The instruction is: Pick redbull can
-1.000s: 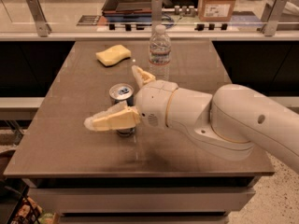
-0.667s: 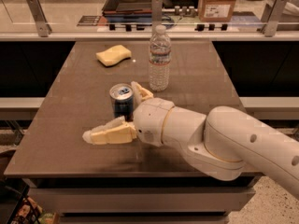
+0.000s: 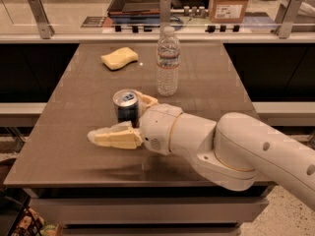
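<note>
The redbull can (image 3: 126,107) stands upright on the brown table (image 3: 64,132), left of centre; it is slim, with a blue and silver body and a silver top. My gripper (image 3: 118,116) reaches in from the right on a white arm (image 3: 206,141). Its fingers are spread apart with the can between them. The near yellow finger (image 3: 115,137) lies in front of the can's base. The far finger (image 3: 146,101) shows just behind the can on its right. I cannot tell whether either finger touches the can.
A clear plastic water bottle (image 3: 168,63) stands close behind and to the right of the can. A yellow sponge (image 3: 119,58) lies at the back left. A counter with a cardboard box (image 3: 230,3) and metal rail posts runs behind the table.
My gripper has moved down and back toward the table's front. The can, partly hidden by the fingers before, now stands between them with its top in full view.
</note>
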`<state>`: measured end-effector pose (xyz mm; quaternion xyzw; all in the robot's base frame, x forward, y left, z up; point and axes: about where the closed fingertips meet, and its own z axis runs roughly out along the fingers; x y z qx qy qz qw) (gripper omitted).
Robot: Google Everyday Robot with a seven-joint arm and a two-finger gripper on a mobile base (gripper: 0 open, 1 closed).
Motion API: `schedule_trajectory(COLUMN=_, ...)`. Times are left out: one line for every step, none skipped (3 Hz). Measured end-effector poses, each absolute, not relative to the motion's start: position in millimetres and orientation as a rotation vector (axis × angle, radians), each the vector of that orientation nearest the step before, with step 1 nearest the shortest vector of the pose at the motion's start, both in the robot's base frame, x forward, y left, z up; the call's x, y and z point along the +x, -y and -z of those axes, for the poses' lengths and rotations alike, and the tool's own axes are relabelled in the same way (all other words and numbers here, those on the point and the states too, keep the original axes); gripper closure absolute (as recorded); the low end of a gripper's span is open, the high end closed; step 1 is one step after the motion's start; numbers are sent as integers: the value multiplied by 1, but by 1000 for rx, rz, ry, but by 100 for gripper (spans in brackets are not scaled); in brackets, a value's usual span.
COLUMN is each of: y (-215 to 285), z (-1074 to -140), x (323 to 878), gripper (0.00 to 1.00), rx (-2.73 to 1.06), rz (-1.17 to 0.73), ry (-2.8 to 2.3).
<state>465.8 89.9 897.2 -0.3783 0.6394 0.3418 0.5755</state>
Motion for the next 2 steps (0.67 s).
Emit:
schedule_trajectory(y=-92, z=-898, x=465, gripper=40, rx=-890, rz=-800, ry=-1496)
schedule_trajectory(y=-94, z=-899, x=464, gripper=64, rx=-895, rz=-800, ry=-1494)
